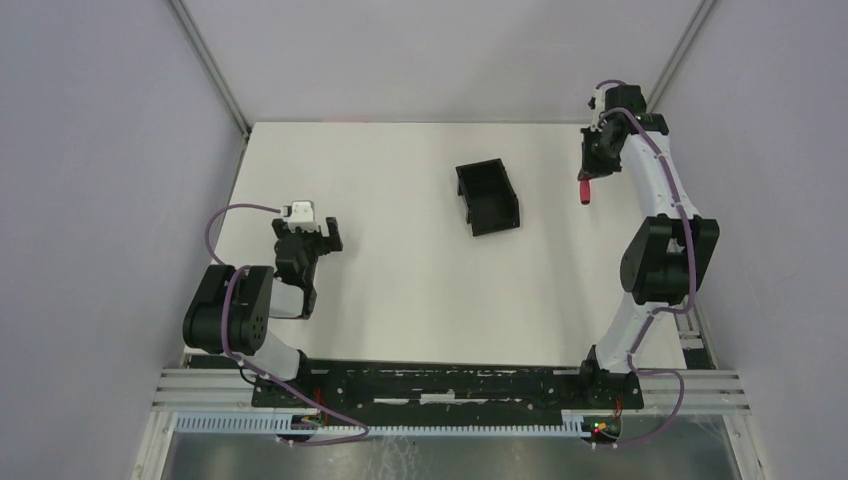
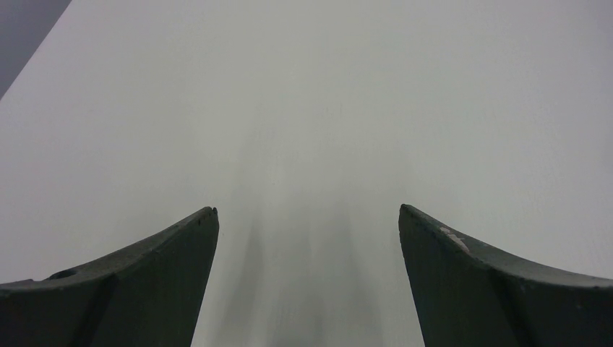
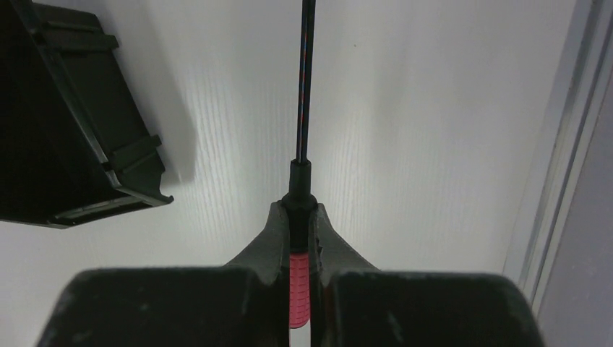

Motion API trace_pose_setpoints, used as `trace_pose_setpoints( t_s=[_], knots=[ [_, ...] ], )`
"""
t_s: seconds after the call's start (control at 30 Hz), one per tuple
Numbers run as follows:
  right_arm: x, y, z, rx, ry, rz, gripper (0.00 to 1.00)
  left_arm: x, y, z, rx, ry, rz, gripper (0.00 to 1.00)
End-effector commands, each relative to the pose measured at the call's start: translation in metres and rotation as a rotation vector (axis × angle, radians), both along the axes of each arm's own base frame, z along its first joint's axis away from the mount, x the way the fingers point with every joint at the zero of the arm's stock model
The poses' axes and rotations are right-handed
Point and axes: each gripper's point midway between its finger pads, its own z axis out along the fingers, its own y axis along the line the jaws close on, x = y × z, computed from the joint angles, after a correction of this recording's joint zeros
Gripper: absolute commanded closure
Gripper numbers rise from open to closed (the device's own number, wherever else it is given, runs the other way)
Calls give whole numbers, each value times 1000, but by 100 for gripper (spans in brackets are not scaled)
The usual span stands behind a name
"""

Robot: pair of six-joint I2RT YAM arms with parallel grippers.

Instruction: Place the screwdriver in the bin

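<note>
**Screwdriver clamped in the right gripper, beside the bin**

We see the right gripper (image 3: 298, 213) closed tight on the screwdriver (image 3: 299, 181). Its two fingers pinch the dark collar just ahead of the red handle. The thin shaft runs straight out ahead of the fingertips over the white table (image 1: 400, 300). We cannot tell whether its tip touches the surface. From above, the red handle shows just below the gripper, at the far right of the table.

The bin (image 3: 108, 130) stands on the table to the left of the screwdriver, apart from it, with its opening upward. The screwdriver is outside the bin, over bare table. To the right of the gripper, a pale metal rail (image 3: 556, 144) runs along the table's edge.

The left gripper (image 2: 307, 210) is spread wide with nothing between its fingers. It hangs over the near left part of the table, well apart from the bin.
</note>
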Motion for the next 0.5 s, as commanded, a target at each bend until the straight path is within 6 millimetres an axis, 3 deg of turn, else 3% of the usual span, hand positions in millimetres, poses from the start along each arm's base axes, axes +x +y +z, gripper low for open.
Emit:
trace_pose_setpoints(
  t_s=[0.0, 0.07, 0.23, 0.27, 0.33, 0.47],
  knots=[
    [20, 23, 13, 91, -40, 5, 100, 2, 0, 10, -21, -35, 2, 0],
    [35, 48, 23, 129, -123, 57, 100, 2, 0, 10, -21, -35, 3, 0],
    [46, 179, 43, 138, -329, 429, 100, 2, 0, 10, -21, -35, 3, 0],
    [47, 194, 44, 114, -357, 482, 100, 2, 0, 11, -21, -36, 3, 0],
    [48, 214, 36, 54, -367, 543, 100, 2, 0, 10, -21, -34, 2, 0],
    [52, 223, 17, -12, -322, 571, 100, 2, 0, 10, -21, -34, 2, 0]
  ],
)
